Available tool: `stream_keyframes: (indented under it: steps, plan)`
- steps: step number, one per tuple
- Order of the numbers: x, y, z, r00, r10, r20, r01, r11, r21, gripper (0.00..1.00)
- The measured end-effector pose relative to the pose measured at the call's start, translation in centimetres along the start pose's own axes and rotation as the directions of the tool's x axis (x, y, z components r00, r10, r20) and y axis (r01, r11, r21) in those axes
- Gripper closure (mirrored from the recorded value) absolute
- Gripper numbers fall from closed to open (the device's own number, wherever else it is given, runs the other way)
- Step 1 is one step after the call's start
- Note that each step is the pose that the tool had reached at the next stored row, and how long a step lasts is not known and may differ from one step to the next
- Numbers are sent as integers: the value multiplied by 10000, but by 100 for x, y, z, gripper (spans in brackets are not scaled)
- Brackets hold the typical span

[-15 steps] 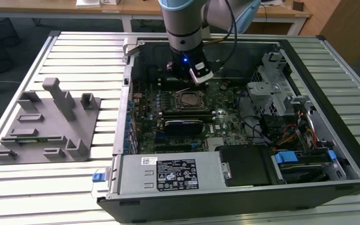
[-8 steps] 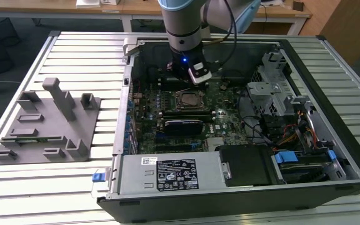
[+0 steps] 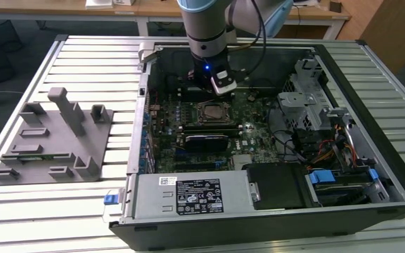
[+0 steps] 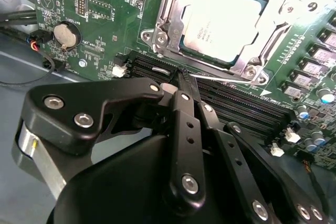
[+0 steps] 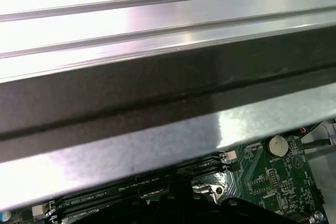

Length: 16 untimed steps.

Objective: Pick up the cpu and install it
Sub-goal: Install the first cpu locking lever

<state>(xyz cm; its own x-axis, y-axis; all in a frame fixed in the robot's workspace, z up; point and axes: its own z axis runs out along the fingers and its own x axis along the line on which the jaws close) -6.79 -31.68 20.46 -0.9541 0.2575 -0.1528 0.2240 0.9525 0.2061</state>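
Here the hand (image 4: 185, 80), nearest the second wrist view's camera, has its fingers pressed together on nothing, their tips just above the memory slots (image 4: 236, 103). Beyond them the cpu (image 4: 229, 22) lies flat in its socket frame (image 4: 157, 38) on the motherboard (image 3: 255, 134), apparently already seated, which would explain the empty hand. Farther off, the grey fixture (image 3: 55, 142) stands on the table (image 3: 83, 63).

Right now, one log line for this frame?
stage: cpu seated in socket | end effector: shut, empty, above memory slots beside socket | site: motherboard in open case
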Motion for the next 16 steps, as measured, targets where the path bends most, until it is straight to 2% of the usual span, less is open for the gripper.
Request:
stream_keyframes:
  steps: [16]
  plan:
    - [37,-10,8,9997,221,65,-221,9998,31,89]
